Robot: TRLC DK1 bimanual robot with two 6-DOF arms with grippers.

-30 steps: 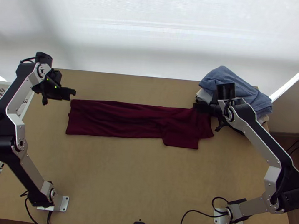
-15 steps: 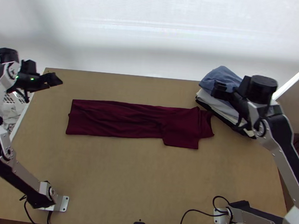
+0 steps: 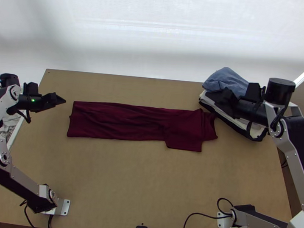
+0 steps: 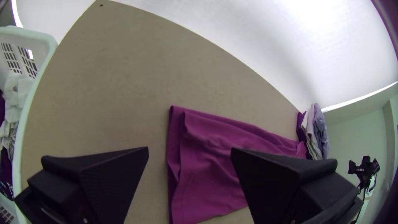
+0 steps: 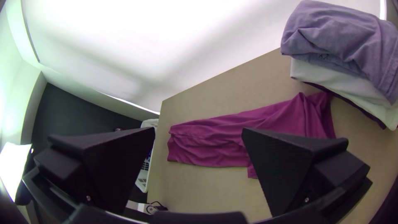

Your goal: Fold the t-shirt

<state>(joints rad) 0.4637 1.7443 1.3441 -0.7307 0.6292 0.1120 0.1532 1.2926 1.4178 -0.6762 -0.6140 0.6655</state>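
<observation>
The dark red t-shirt (image 3: 121, 122) lies on the table as a long narrow strip, folded lengthwise, with a wider folded part at its right end. Off its left end hangs my left gripper (image 3: 58, 100), apart from the cloth. In its wrist view the left gripper (image 4: 189, 151) has its fingers wide apart with nothing between them. My right gripper (image 3: 218, 97) is over the pile of folded clothes, beyond the shirt's right end. The right wrist view shows the right gripper (image 5: 198, 130) open and holding nothing, with the shirt (image 5: 207, 143) farther off.
A pile of folded clothes, blue on top (image 3: 225, 80), stands at the table's back right. At the left edge is a white basket (image 4: 39, 62) holding clothes. Bare table (image 3: 146, 177) lies in front of the shirt, and cables run along the near edge.
Both arms have drawn outward, the left gripper away from the shirt's left end and the right gripper from its right end to over the pile. The shirt lies as before.
</observation>
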